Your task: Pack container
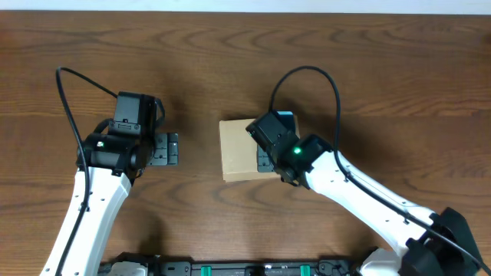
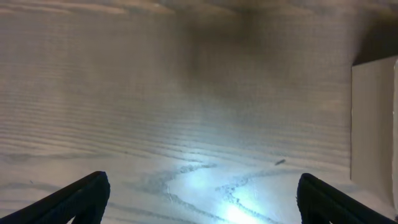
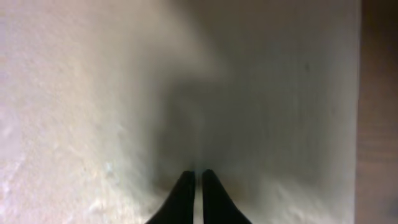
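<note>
Right gripper (image 3: pixel 194 194) pointed down at the flat top of the box (image 1: pixel 238 149), fingers nearly together, nothing seen between them. Box sat closed at centre frame in the overhead view, on the table (image 1: pixel 383 61). Left gripper (image 2: pixel 199 200) spread wide, holding nothing, just left of the box, not touching.

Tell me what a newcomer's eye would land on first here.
A tan box sits at the middle of the table, apparently closed. The right arm reaches over it, jaws shut and tips at its top. The left arm hangs just left of the box, jaws wide open over bare wood.
</note>
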You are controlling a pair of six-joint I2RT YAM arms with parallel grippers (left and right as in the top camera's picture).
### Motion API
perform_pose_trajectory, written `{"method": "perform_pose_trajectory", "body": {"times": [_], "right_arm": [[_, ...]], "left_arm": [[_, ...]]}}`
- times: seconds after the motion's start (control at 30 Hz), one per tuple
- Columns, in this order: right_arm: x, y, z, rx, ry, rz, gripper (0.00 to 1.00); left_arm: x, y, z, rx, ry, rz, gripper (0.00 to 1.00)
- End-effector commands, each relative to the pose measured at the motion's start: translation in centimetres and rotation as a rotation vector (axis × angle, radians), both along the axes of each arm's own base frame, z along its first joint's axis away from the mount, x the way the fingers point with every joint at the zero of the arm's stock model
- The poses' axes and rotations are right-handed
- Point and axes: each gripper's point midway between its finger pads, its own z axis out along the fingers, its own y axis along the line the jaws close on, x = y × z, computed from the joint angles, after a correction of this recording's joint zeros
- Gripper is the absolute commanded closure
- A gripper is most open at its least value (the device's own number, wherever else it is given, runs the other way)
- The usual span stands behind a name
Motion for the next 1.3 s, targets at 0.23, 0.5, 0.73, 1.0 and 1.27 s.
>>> {"method": "perform_pose_trajectory", "body": {"times": [0.23, 0.5, 0.73, 1.0, 1.27], "right_arm": [[10.3, -9.7, 2.7, -0.117, -0.202, -0.200, 0.46], [17.0, -23.8, 6.6, -0.210, -0.420, -0.369, 0.01], [15.2, -32.6, 5.9, -0.204, -0.373, -0.546, 0.02], [8.8, -33.2, 1.9, -0.154, -0.296, -0.597, 0.05], [0.7, -27.5, 0.9, -0.017, -0.467, -0.471, 0.09]], "left_arm": [[2.1, 3.3, 2.0, 0.175, -0.131, 0.094, 0.05], [5.6, 3.9, 4.5, 0.175, -0.313, 0.147, 0.05], [5.8, 5.7, 4.7, 0.169, -0.344, 0.205, 0.05], [-0.7, 3.5, 0.2, -0.007, -0.384, 0.250, 0.05], [-6.9, 2.0, 1.2, -0.156, -0.565, 0.191, 0.05]]}}
